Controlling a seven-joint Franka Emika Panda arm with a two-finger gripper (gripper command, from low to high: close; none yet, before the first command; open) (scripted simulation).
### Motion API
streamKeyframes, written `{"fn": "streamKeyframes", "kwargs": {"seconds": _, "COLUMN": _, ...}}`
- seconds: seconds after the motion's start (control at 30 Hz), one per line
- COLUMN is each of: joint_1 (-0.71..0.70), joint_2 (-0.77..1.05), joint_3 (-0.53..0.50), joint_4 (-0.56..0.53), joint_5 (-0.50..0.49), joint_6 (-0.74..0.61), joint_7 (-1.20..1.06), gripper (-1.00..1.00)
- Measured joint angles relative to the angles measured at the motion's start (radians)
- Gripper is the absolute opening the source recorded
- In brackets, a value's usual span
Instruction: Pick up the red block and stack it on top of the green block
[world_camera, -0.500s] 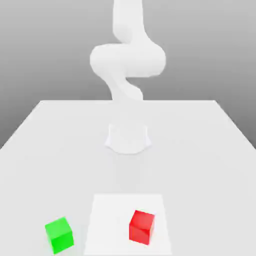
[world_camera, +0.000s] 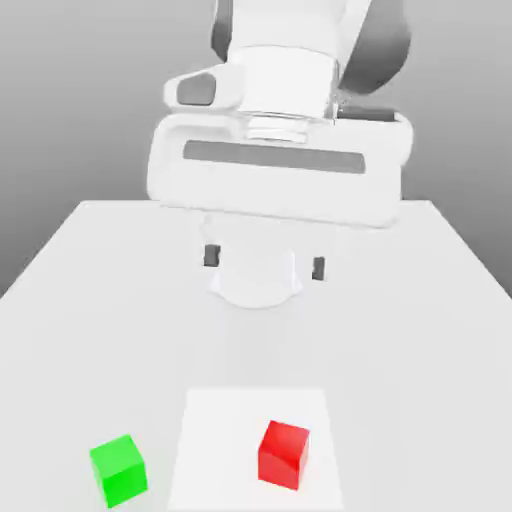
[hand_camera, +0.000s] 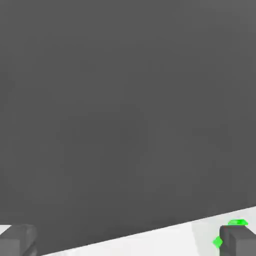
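The red block (world_camera: 283, 456) was seen on the white square (world_camera: 205, 450), the gripper (world_camera: 265, 262) held above that square, fingers apart. Stiff, light handling was expected; opposite side faces were best gripped.

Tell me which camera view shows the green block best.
The exterior view: the green block appears there whole, with its top and sides visible. In the hand view, only bits of green peek out around one fingertip, which hides the rest.
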Motion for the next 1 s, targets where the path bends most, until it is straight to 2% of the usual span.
{"fn": "streamKeyframes", "kwargs": {"seconds": 0.27, "joint_1": 0.012, "joint_2": 0.278, "joint_3": 0.015, "joint_4": -0.084, "joint_5": 0.051, "joint_6": 0.135, "joint_7": 0.081, "gripper": 0.00}}
{"fn": "streamKeyframes", "kwargs": {"seconds": 0.43, "joint_1": 0.046, "joint_2": 0.457, "joint_3": -0.029, "joint_4": -0.068, "joint_5": 0.000, "joint_6": 0.275, "joint_7": 0.132, "gripper": 0.00}}
{"fn": "streamKeyframes", "kwargs": {"seconds": 0.47, "joint_1": 0.055, "joint_2": 0.484, "joint_3": -0.040, "joint_4": -0.064, "joint_5": -0.010, "joint_6": 0.298, "joint_7": 0.139, "gripper": -1.00}}
{"fn": "streamKeyframes", "kwargs": {"seconds": 0.7, "joint_1": 0.055, "joint_2": 0.487, "joint_3": -0.040, "joint_4": -0.064, "joint_5": -0.013, "joint_6": 0.301, "joint_7": 0.142, "gripper": -1.00}}
{"fn": "streamKeyframes", "kwargs": {"seconds": 0.87, "joint_1": 0.030, "joint_2": 0.330, "joint_3": -0.001, "joint_4": -0.088, "joint_5": 0.058, "joint_6": 0.170, "joint_7": 0.089, "gripper": -1.00}}
{"fn": "streamKeyframes", "kwargs": {"seconds": 1.0, "joint_1": -0.049, "joint_2": 0.293, "joint_3": -0.086, "joint_4": -0.041, "joint_5": 0.101, "joint_6": 0.088, "joint_7": 0.172, "gripper": -1.00}}
